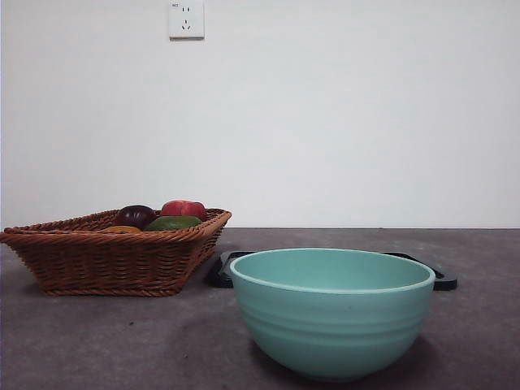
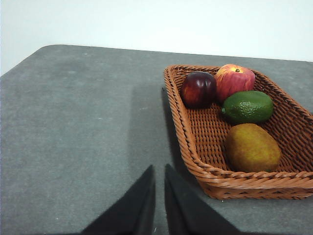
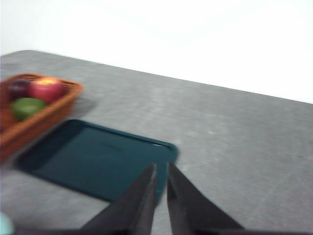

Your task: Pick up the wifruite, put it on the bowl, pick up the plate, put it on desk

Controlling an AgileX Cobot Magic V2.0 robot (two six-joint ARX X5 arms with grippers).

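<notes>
No writing is legible on the wall socket [image 1: 186,19]; only the left wrist view fully shows the wifruite [image 2: 252,147] in the basket [image 2: 195,147]; left gripper [image 2: 159,169] and right gripper [image 3: 161,166] both pressed together, empty; dark tray [image 3: 93,159] behind bowl [image 1: 333,321].

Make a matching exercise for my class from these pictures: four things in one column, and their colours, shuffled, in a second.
Things:
1. bowl
2. wifruite
3. basket
4. tray

Colours:
A. woven reddish-brown
B. mint green
C. dark teal
D. orange-brown

Pairs: 1-B, 2-D, 3-A, 4-C
</notes>
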